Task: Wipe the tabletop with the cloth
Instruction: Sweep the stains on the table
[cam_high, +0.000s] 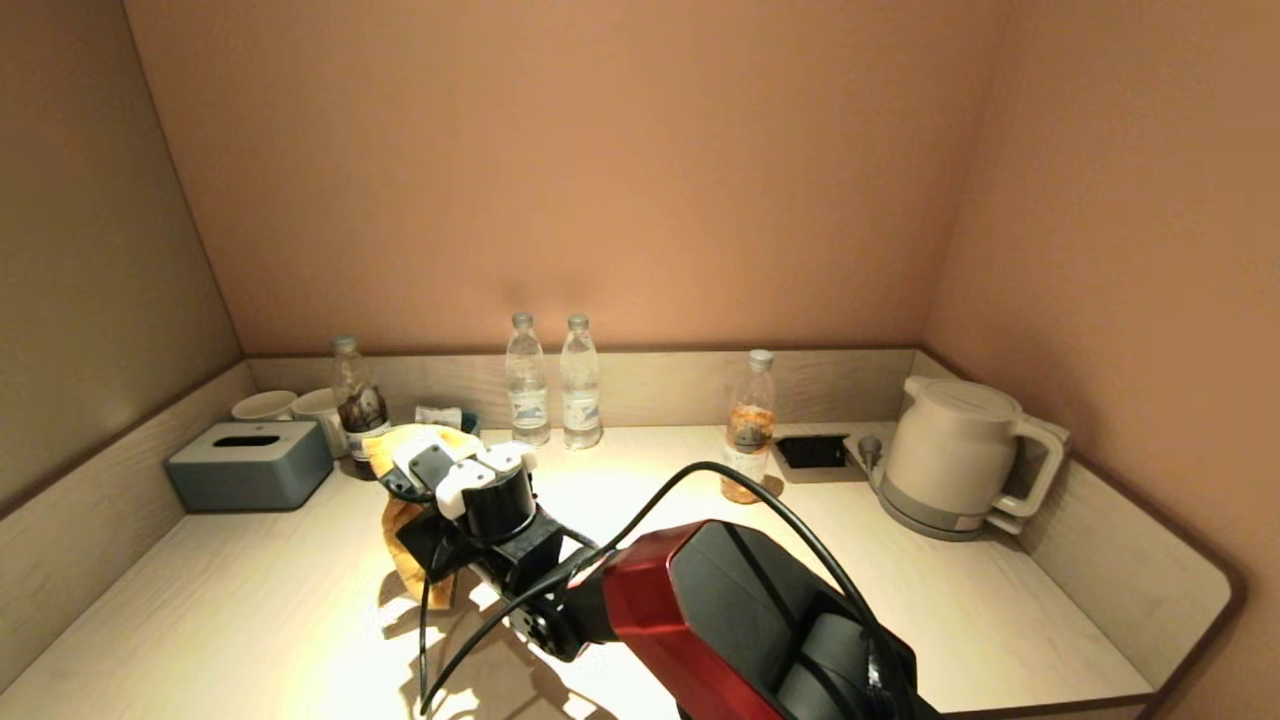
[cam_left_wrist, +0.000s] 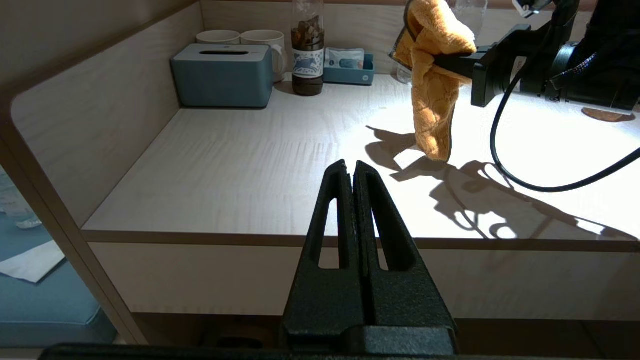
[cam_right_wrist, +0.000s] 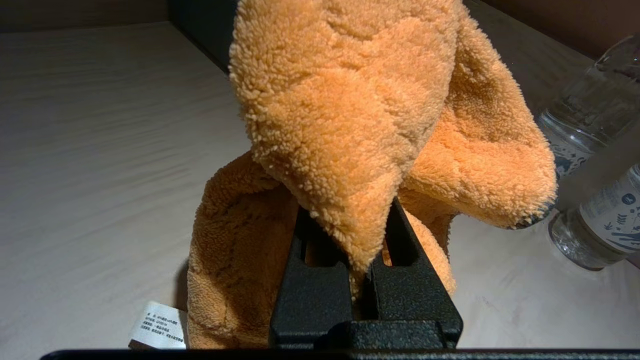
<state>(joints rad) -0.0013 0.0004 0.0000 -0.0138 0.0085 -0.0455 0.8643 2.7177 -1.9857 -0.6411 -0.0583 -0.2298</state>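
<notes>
My right gripper (cam_high: 405, 480) is shut on a fluffy orange cloth (cam_high: 410, 560) and holds it above the pale wooden tabletop (cam_high: 250, 610), left of the middle. The cloth (cam_right_wrist: 345, 130) drapes over the black fingers (cam_right_wrist: 310, 295) and hangs down; in the left wrist view its lower end (cam_left_wrist: 432, 120) hangs at or just above the tabletop (cam_left_wrist: 240, 170), and I cannot tell if it touches. My left gripper (cam_left_wrist: 349, 170) is shut and empty, parked off the table's front edge, not seen in the head view.
A grey tissue box (cam_high: 250, 465), two white cups (cam_high: 290, 405) and a dark bottle (cam_high: 358, 400) stand at the back left. Two water bottles (cam_high: 550, 385), an orange-tinted bottle (cam_high: 748, 430) and a white kettle (cam_high: 950, 455) stand along the back and right. Walls enclose three sides.
</notes>
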